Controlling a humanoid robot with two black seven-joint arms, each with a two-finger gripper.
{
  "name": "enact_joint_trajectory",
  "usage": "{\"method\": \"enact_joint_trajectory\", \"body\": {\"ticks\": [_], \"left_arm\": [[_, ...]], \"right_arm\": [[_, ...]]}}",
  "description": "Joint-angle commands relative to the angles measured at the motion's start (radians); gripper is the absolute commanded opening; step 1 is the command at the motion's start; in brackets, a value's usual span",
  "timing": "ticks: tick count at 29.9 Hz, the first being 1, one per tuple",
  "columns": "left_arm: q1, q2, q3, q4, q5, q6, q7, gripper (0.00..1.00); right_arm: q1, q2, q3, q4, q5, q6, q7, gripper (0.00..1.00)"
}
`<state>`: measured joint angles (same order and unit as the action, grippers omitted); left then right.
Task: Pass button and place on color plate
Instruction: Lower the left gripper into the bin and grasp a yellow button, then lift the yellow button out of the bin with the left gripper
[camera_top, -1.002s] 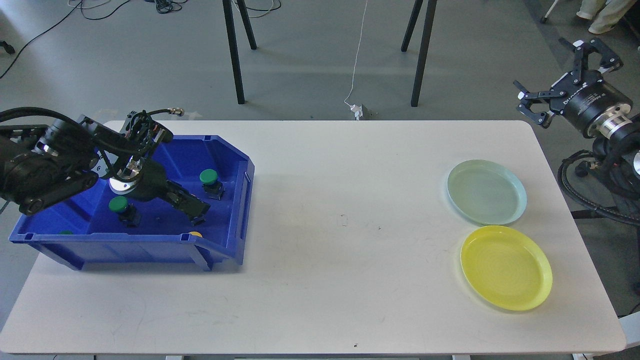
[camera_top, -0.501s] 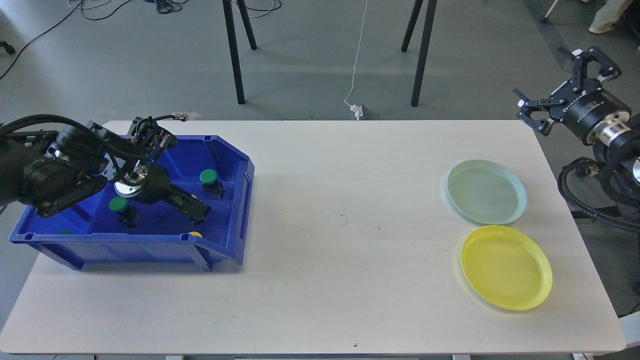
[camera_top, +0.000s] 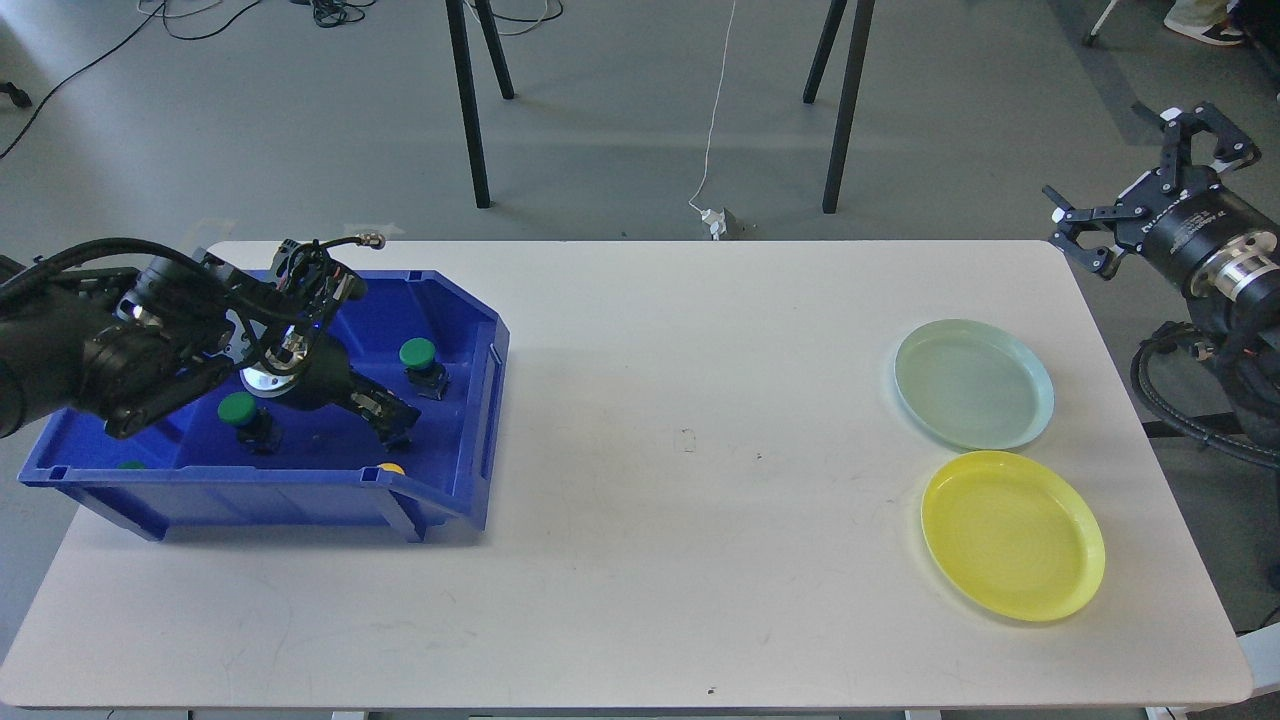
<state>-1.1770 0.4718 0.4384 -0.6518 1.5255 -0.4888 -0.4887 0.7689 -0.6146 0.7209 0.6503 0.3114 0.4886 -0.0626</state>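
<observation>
A blue bin (camera_top: 470, 420) on the table's left holds two green buttons on black bases (camera_top: 417, 354) (camera_top: 237, 409). A third green cap (camera_top: 130, 465) and a yellow button (camera_top: 391, 468) peek over the bin's front rim. My left gripper (camera_top: 390, 422) reaches down inside the bin between the two green buttons, just behind the yellow one. Its dark fingers cannot be told apart. My right gripper (camera_top: 1150, 180) is open and empty, off the table's far right corner. A pale green plate (camera_top: 973, 384) and a yellow plate (camera_top: 1012, 534) lie on the right, both empty.
The white table (camera_top: 680, 500) is bare between the bin and the plates. Black stand legs (camera_top: 470, 110) and cables are on the floor behind the table. My right arm's cables (camera_top: 1180, 400) hang beside the table's right edge.
My left arm has shifted a little to the right inside the bin, its gripper staying low near the yellow button. My right gripper has drifted slightly right and down.
</observation>
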Motion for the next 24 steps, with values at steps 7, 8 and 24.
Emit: {"method": "enact_joint_trajectory", "body": {"ticks": [7,8,24], "left_arm": [[-0.03,0.034,-0.013,-0.028,0.021,0.0,0.0,0.04],[-0.056,0.074,-0.018,-0.057,0.016,0.0,0.0,0.04],[-0.07,0.386,-0.603,-0.594,-0.842,0.0,0.0,0.05]], "right_arm": [[-0.011,-0.002,0.002,0.002,0.0,0.0,0.017,1.0],[-0.011,-0.002,0.003,0.002,0.002,0.0,0.017,1.0],[-0.042,-0.094,0.095,0.161,-0.079,0.0,0.018,1.0]]}}
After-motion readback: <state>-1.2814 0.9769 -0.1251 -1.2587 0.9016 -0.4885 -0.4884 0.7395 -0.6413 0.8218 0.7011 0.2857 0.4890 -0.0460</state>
